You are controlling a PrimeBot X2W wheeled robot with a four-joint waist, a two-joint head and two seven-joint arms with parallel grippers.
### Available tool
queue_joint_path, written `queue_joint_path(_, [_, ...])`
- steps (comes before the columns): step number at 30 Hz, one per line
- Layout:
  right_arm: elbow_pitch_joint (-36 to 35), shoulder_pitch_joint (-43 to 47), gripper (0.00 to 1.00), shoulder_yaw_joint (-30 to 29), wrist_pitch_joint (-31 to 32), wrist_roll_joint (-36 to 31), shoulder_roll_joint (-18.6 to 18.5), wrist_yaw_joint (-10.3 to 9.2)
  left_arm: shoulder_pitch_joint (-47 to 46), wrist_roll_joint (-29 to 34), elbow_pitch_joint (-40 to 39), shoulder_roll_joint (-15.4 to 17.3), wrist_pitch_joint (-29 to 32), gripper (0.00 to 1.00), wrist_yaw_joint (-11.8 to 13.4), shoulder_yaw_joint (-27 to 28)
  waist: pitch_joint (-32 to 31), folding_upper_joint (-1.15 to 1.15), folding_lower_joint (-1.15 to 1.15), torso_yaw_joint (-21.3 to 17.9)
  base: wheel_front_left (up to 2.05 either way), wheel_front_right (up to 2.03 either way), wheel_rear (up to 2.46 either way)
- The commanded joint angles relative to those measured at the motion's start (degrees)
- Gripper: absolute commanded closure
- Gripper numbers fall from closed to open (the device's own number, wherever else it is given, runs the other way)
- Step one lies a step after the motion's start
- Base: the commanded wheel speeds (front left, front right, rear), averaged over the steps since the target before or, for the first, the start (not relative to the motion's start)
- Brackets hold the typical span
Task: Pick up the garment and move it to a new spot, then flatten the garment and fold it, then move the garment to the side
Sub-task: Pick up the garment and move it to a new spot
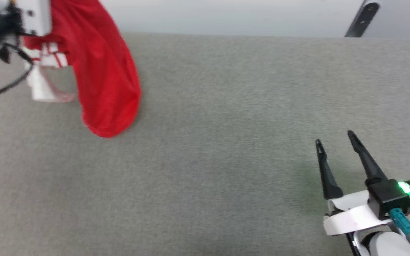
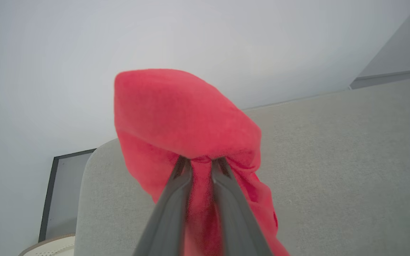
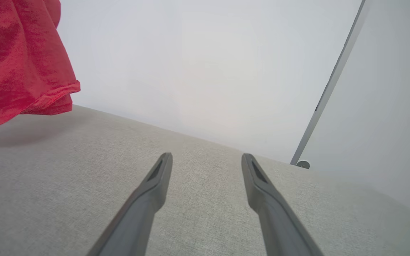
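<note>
The garment [image 1: 101, 71], a red shirt with white sleeves and striped trim, hangs bunched at the upper left of the head view, above the grey surface. In the left wrist view my left gripper [image 2: 200, 161] is shut on a fold of the garment [image 2: 176, 113], which drapes over and past the fingertips. My right gripper [image 1: 335, 137] stands open at the lower right, well above the surface with nothing between its fingers. Its wrist view shows the same open fingers [image 3: 158, 174] and the garment's hem [image 3: 16, 64] hanging at the upper left.
The grey fabric-covered surface [image 1: 226, 142] spreads across the head view, with its far edge near the top. A dark slanted post [image 1: 361, 17] stands beyond the far right edge. A pale wall lies behind.
</note>
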Motion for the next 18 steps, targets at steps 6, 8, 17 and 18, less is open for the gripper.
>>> queue_joint_path(6, [0.1, 2.2, 0.0, -3.9, -0.3, 0.0, 0.1, -0.04, 0.9, -2.2, -4.7, -3.7, 3.3, 1.0, -0.1, -1.5, -3.5, 0.0, 0.0, -6.7, 0.0, 0.0, 0.0])
queue_joint_path(8, [0.3, 2.7, 0.0, -5.1, -0.3, -0.2, 0.1, -0.05, 1.8, -3.0, -6.2, -4.8, 4.5, 1.0, -0.1, -2.1, -4.0, 0.0, 0.0, -8.6, 0.0, 0.0, 0.0])
queue_joint_path(17, [0.5, 3.8, 0.0, -9.4, -0.2, -0.2, 0.1, -0.05, 7.9, -6.4, -13.2, -6.7, 9.6, 1.0, 1.2, -3.8, -4.0, 0.0, 0.0, -17.5, 0.0, 0.0, 0.0])
queue_joint_path(18, [0.4, 4.0, 0.0, -9.6, -0.2, 0.0, 0.1, -0.05, 8.7, -6.5, -13.8, -6.4, 10.2, 1.0, 1.2, -4.1, -3.8, 0.0, 0.0, -18.3, 0.0, 0.0, 0.0])
